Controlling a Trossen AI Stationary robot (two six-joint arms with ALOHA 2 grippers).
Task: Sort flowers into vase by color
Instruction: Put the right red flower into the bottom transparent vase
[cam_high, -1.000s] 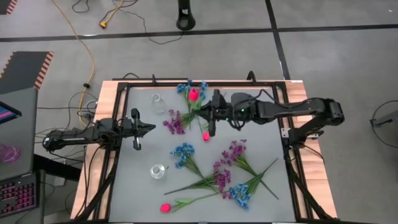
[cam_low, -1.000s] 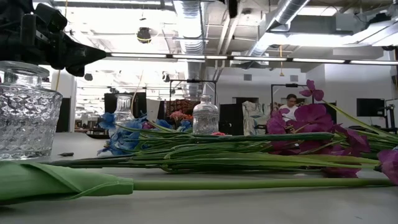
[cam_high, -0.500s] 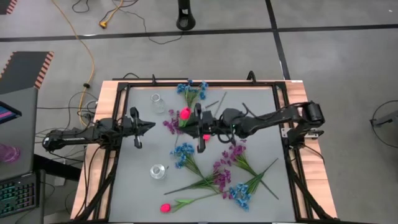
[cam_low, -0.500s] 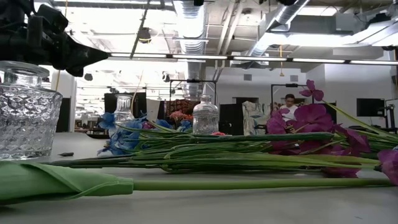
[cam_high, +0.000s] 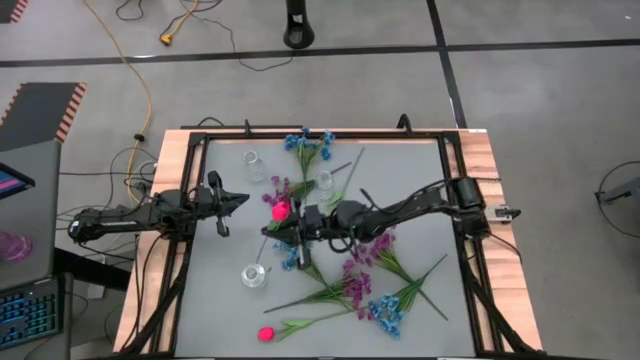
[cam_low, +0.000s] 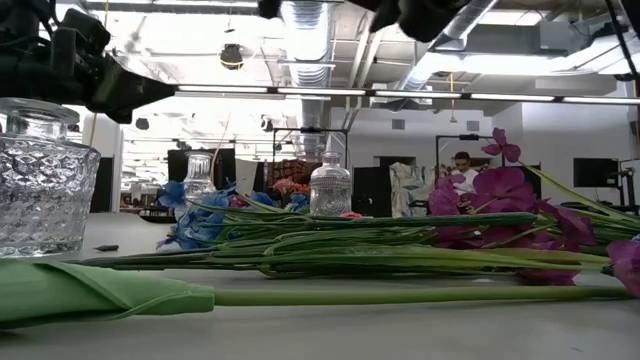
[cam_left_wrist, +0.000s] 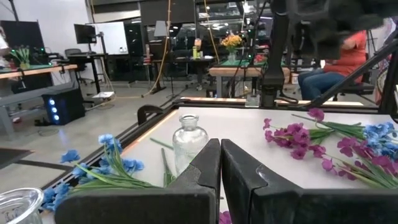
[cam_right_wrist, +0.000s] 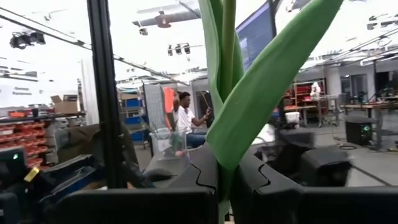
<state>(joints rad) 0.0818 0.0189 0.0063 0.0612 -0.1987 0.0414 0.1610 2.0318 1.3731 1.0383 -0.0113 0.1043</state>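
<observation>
The left gripper (cam_high: 240, 200) is seen near the left edge of the table (cam_high: 420, 190), held above it. Its two dark fingers (cam_left_wrist: 205, 171) are pressed together, and nothing is held between them.

A small glass vase (cam_high: 254, 165) is set near the far left corner. Another glass vase (cam_high: 254, 275) is set nearer the front, left of the middle. A third glass vase (cam_high: 322, 181) is seen near the far edge, by a bunch of blue flowers (cam_high: 307, 146).

In the middle of the table, the right gripper (cam_high: 283, 229) is stretched out from the right side. A pink tulip (cam_high: 280, 210) is held by it. In the right wrist view the fingers are squeezed on the green stalk (cam_right_wrist: 227, 74), and wide green leaves are seen standing up from them. The pink bud is seen over some purple flowers (cam_high: 283, 190), just beside the gripper.

More flowers are laid flat toward the front right corner. Blue blooms (cam_high: 293, 246) are seen near the middle, purple blooms (cam_high: 376, 243) to the right of them, and more blue blooms (cam_high: 385, 312) closer to the front edge. Another pink tulip (cam_high: 266, 334) is laid by the front edge, with its bud pointing left.
</observation>
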